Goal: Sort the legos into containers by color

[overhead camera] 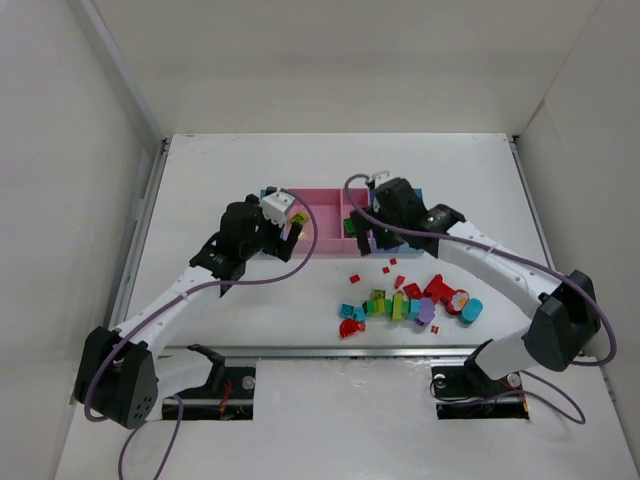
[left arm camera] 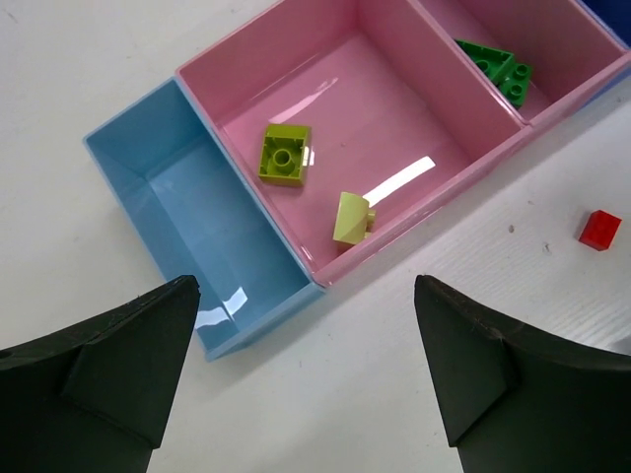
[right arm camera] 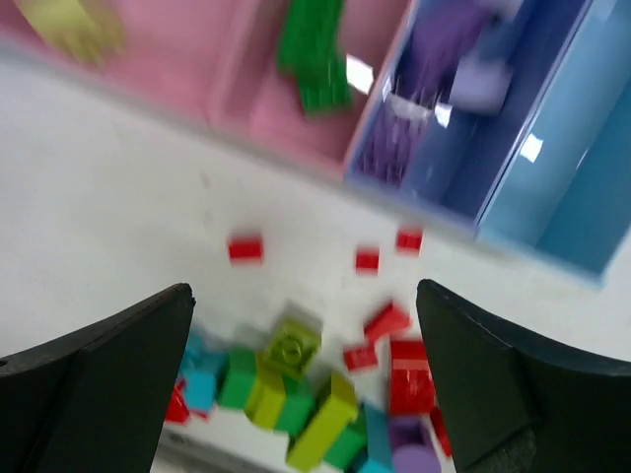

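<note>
Legos (overhead camera: pixel 405 305) look light, hard and slick, so I'd pinch one across its flat sides; left gripper (left arm camera: pixel 306 296) and right gripper (right arm camera: pixel 304 296) both gape open, holding nothing

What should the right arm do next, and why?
Probably lower the right gripper toward the pile and line up on another brick. Its jaws stand wide open with nothing between them, a purple brick already lies in the purple-blue bin, and many loose bricks are unsorted.
</note>
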You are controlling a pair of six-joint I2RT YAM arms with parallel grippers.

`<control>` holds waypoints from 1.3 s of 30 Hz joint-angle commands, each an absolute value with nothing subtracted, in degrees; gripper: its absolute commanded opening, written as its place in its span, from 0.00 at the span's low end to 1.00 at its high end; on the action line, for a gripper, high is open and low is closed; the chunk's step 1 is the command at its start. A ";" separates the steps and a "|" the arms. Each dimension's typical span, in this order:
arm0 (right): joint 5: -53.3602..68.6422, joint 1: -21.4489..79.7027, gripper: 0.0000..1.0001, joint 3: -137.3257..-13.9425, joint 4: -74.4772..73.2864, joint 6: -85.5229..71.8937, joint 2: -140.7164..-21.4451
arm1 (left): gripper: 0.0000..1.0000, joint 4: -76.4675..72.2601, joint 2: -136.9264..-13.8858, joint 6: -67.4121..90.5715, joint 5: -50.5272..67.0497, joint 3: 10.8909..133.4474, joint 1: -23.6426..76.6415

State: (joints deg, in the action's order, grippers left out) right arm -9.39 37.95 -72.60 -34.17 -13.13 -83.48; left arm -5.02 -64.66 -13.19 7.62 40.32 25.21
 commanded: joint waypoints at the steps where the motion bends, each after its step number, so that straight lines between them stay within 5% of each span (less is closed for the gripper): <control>1: -8.98 40.08 1.00 -66.11 -39.81 -15.56 -81.83 | 0.88 -8.26 -64.51 -12.40 9.75 41.05 25.93; 6: 6.75 40.87 0.93 -57.33 -36.47 -15.64 -80.68 | 0.88 -8.88 -64.51 -11.25 10.37 40.43 25.93; 12: 10.72 40.87 0.67 -53.36 -35.25 -16.26 -79.64 | 0.88 -8.35 -63.28 -11.25 10.37 39.90 25.93; 27: 9.32 42.71 0.82 -52.21 -39.10 -14.15 -84.54 | 0.88 -7.29 -60.21 -10.72 9.84 38.23 25.93; 36: 10.45 43.24 0.70 -52.21 -38.32 -13.54 -86.31 | 0.88 -7.29 -59.59 -10.72 9.84 37.62 25.93; 39: 11.07 43.24 0.55 -51.59 -36.30 -13.01 -86.83 | 0.88 -7.29 -59.59 -10.72 9.84 37.62 25.93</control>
State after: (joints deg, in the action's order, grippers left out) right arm 10.63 42.57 -51.27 -38.26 -14.28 -85.95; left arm -6.00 -61.21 -11.44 9.45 37.98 25.78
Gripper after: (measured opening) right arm 0.730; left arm 0.883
